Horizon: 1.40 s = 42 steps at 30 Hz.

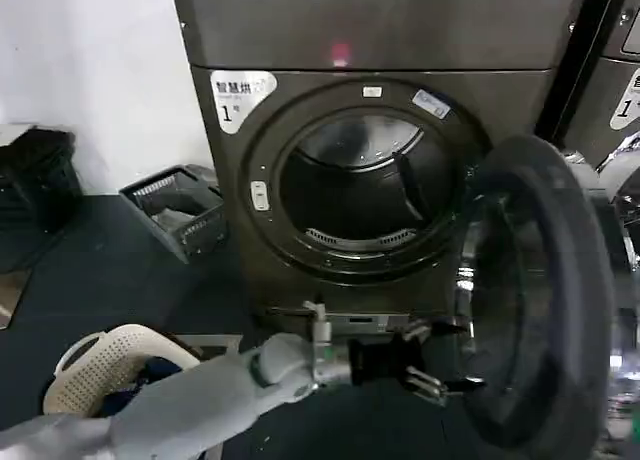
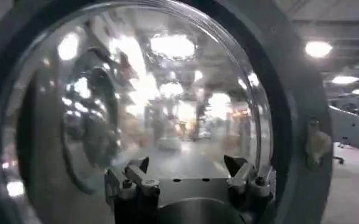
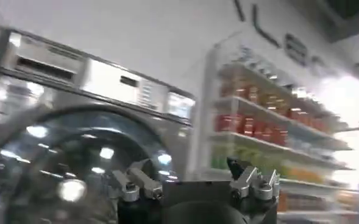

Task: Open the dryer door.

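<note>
The dryer point(image 1: 380, 25) is a dark grey-brown front loader with a white "1" sticker and a pink light. Its round drum opening point(image 1: 360, 185) is uncovered. The dryer door point(image 1: 540, 280) stands swung out to the right, its grey plastic inner side facing me. My left gripper point(image 1: 440, 358) reaches in low from the left, open, right beside the door's inner rim. In the left wrist view the left gripper point(image 2: 187, 165) is open with nothing between its fingers, facing the door glass point(image 2: 155, 91). My right gripper point(image 3: 185, 170) is open and empty, off to the side.
A second, similar machine point(image 1: 620, 70) stands right of the dryer, behind the swung door. A dark crate point(image 1: 180, 210) lies on the floor at left. A white laundry basket point(image 1: 110, 365) sits near my left arm. Store shelves point(image 3: 270, 122) appear in the right wrist view.
</note>
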Motion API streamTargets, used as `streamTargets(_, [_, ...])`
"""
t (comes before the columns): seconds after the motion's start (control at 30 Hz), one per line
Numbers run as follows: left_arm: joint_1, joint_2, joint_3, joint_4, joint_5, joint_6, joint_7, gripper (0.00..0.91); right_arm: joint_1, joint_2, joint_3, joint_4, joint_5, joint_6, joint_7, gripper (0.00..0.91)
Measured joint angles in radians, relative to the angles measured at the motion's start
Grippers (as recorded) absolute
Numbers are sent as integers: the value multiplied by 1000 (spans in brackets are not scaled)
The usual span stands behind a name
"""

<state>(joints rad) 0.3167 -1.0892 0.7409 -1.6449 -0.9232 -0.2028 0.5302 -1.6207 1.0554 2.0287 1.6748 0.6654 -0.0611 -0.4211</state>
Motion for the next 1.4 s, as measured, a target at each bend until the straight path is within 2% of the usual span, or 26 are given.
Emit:
streamTargets(0.2, [-46, -95, 45, 67, -3, -1, -17, 907, -12, -9, 55, -40, -45, 0, 145, 907])
streamTargets(0.63, [-96, -327, 88, 243, 26, -25, -53, 907, -28, -6, 68, -61, -51, 7, 156, 907])
streamTargets(0.87, [-119, -448, 63, 354, 108, -94, -88, 907, -24, -5, 62, -61, -51, 10, 153, 907])
streamTargets(1.0, [-130, -520, 35, 434, 111, -104, -123, 907, -24, -4, 62, -61, -51, 10, 153, 907])
streamTargets(1.17, [-137, -520, 13, 498, 120, -109, -137, 907, -25, 0, 59, -59, -50, 17, 152, 907])
streamTargets(1.4, [-132, -520, -8, 509, 135, -127, -146, 907, -17, 0, 52, -61, -50, 19, 152, 907])
